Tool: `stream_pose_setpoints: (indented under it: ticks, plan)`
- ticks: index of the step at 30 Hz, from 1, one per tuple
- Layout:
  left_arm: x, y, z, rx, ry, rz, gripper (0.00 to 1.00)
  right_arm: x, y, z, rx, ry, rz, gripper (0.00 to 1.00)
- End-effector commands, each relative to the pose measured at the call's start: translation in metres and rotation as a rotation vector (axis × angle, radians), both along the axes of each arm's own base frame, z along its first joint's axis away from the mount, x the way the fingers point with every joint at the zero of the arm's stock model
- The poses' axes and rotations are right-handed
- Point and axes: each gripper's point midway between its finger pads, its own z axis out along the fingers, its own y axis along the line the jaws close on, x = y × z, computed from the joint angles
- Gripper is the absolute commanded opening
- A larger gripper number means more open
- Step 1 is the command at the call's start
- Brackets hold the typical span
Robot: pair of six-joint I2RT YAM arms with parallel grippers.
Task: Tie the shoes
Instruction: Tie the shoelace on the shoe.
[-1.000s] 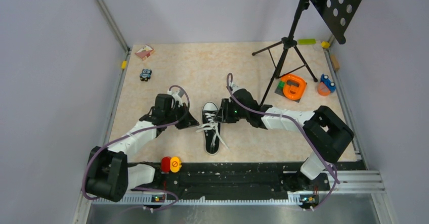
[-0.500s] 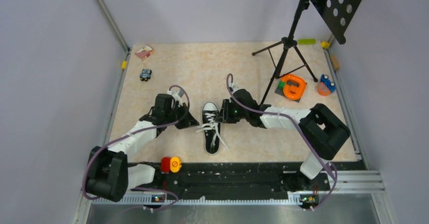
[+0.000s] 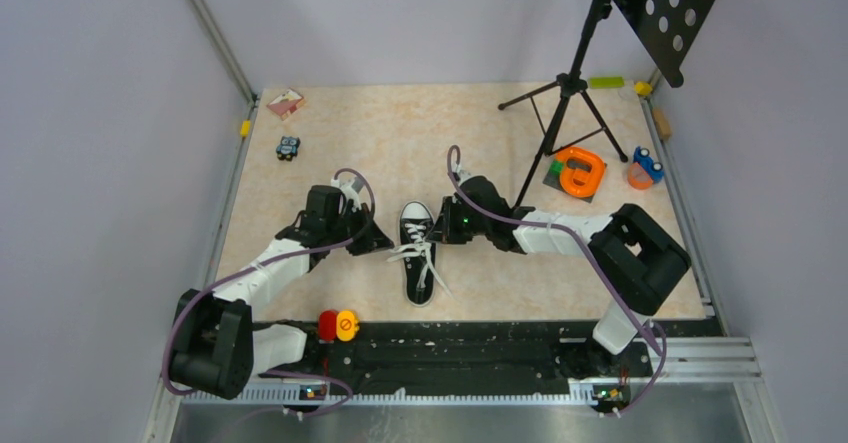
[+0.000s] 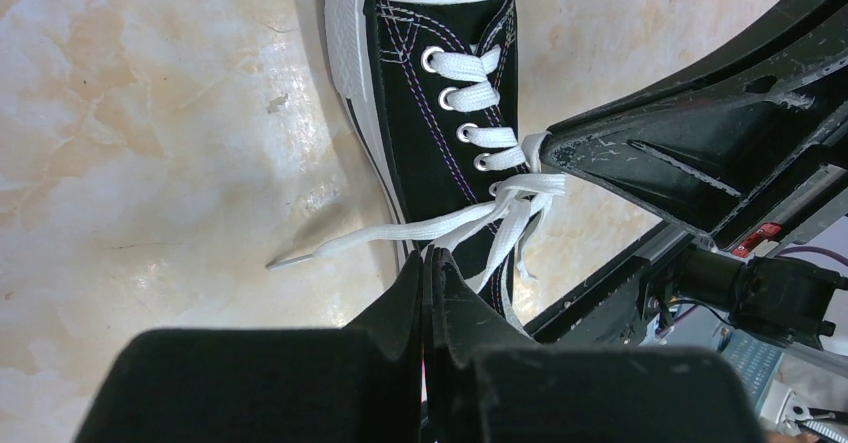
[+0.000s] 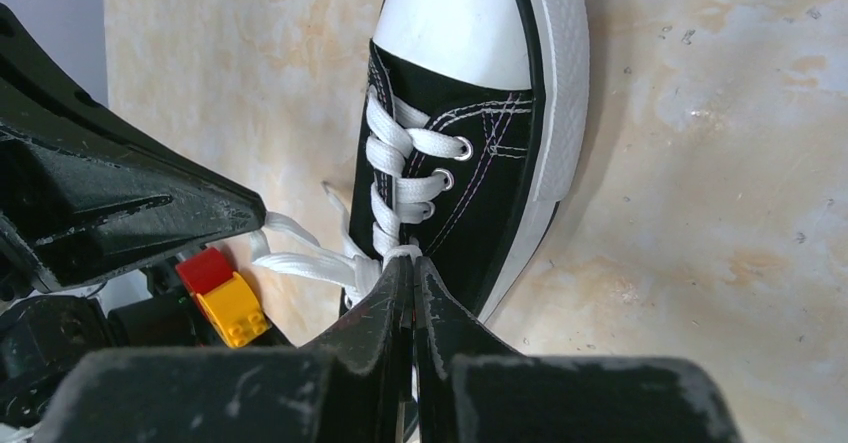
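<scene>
Beige marbled tabletop, walled in grey, carries the black sneaker at its middle toward the near edge, toe pointing far, so each arm can reach it from its own flank. The left gripper sits just left of the shoe and the right gripper just right of it. Both are clenched on the white laces, whose strands spread sideways from the upper eyelets, probably to pull a bow tight, since its loops and loose ends already show.

sneaker heel: clear of both grippers
laces end: loose, in plain view
music stand: cropped at top edge
</scene>
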Motion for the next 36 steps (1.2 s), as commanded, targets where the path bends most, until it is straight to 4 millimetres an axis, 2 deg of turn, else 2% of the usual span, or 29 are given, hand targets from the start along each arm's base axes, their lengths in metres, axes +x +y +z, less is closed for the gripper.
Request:
stream_pose_setpoints:
  ticks: [1,9,13,18,22,25,29,36]
  plan:
    - [0.010,-0.004,0.017,-0.020,-0.066,0.000,0.00,0.014,0.003,0.030,0.063,-0.081,-0.032,0.00]
    - [0.013,0.005,0.017,0.021,-0.078,0.039,0.00,0.031,-0.026,0.034,0.006,-0.130,-0.178,0.00]
    - [0.013,0.010,0.014,0.026,-0.068,0.064,0.00,0.032,-0.033,0.031,-0.010,-0.129,-0.195,0.00]
    - [0.009,0.020,0.002,0.067,-0.037,0.097,0.00,0.030,-0.041,0.021,-0.031,-0.113,-0.220,0.00]
    - [0.002,0.028,-0.008,0.079,-0.007,0.135,0.00,0.030,-0.060,0.008,-0.042,-0.095,-0.294,0.00]
    - [-0.001,0.031,-0.007,0.080,-0.013,0.148,0.00,0.033,-0.072,0.005,-0.050,-0.090,-0.324,0.00]
    - [0.001,0.028,0.004,0.074,-0.039,0.118,0.00,0.032,-0.074,0.007,-0.060,-0.096,-0.309,0.00]
    - [0.010,0.007,0.042,-0.018,-0.120,-0.003,0.00,0.046,-0.076,0.027,-0.044,-0.132,-0.336,0.00]
